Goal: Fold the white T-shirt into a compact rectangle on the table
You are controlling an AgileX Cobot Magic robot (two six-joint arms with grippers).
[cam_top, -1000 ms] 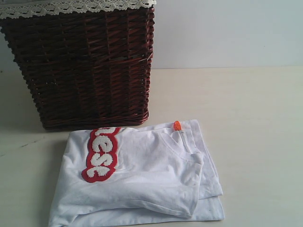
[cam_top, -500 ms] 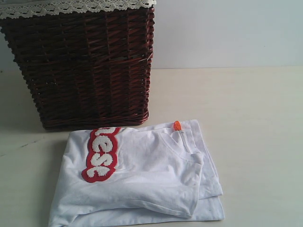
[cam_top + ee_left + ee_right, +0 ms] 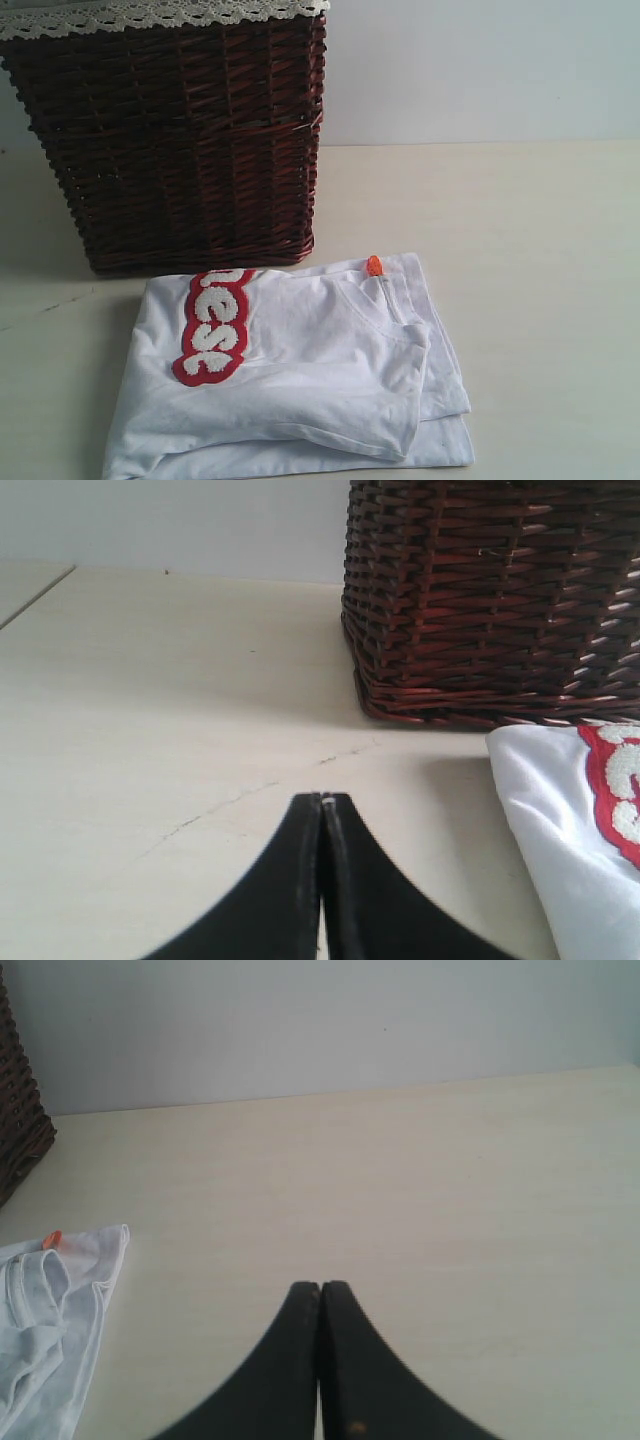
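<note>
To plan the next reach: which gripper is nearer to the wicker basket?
Left. The left gripper has the wicker basket close ahead; the right gripper is farther, with only the basket's edge at the side of its view.

Bright diffuse light; soft shadows on the table (image 3: 530, 230).

One white T-shirt (image 3: 310, 385), one red band (image 3: 212, 328) of white letters, one small orange tag (image 3: 373, 265), one dark wicker basket (image 3: 180, 140), one lace trim (image 3: 150, 15), one pale bench (image 3: 520, 220), two grippers, one left gripper (image 3: 322, 810), one right gripper (image 3: 320, 1295)
</note>
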